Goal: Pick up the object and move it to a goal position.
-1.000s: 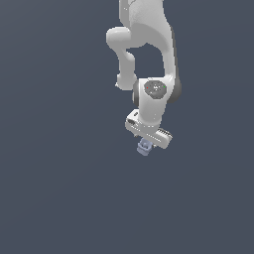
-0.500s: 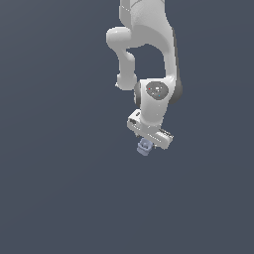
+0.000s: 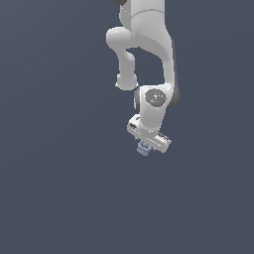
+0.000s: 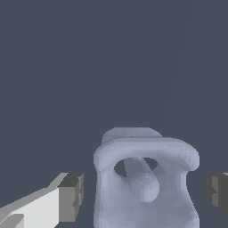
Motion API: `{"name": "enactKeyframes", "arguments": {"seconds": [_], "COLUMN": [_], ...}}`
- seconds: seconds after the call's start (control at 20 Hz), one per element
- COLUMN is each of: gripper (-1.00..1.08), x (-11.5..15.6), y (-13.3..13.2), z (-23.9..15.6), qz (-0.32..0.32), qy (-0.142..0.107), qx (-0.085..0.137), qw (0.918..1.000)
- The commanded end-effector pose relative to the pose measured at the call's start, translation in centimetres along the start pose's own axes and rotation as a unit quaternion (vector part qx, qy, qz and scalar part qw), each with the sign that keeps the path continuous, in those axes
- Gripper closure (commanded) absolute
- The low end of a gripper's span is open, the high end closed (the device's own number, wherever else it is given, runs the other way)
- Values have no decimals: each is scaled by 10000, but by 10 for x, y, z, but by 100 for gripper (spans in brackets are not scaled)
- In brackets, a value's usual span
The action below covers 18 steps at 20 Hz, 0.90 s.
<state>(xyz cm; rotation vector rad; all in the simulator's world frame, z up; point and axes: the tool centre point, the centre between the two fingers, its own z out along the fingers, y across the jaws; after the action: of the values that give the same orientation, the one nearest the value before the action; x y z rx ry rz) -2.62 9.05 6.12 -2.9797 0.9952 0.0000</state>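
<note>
The object [image 4: 144, 178], a pale lavender-blue blocky piece with a hollow top, sits between my gripper's two dark fingertips in the wrist view. My gripper [image 4: 143, 192] is open, with one pad [image 4: 71, 196] and the other pad [image 4: 217, 189] each a small gap away from the object's sides. In the exterior view the white gripper [image 3: 147, 143] hangs at the end of the arm, and the object [image 3: 144, 149] pokes out just beneath it. Whether the object rests on the ground is not clear.
The plain dark grey-blue ground [image 3: 59, 198] fills both views. The white arm [image 3: 149, 49] comes down from the top of the exterior view. No goal marker shows.
The arm's wrist joint has shifted slightly down and towards the exterior view's right. The gripper stays around the object at almost the same spot.
</note>
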Motion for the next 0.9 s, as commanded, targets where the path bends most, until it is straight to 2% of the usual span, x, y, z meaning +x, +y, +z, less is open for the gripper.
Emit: {"name": "enactKeyframes", "arguments": {"seconds": [0.0,0.3,0.35,0.85], "gripper": [-92,-92,108,108], "x": [0,0,0,0], "y": [0,-1,-1,-1], "z": [12,21,21,20], "qz": [4,7,7,4], "qy": [0,0,0,2], "qx": [-1,-1,-1,5], "qw": [10000,10000,10000,10000]}}
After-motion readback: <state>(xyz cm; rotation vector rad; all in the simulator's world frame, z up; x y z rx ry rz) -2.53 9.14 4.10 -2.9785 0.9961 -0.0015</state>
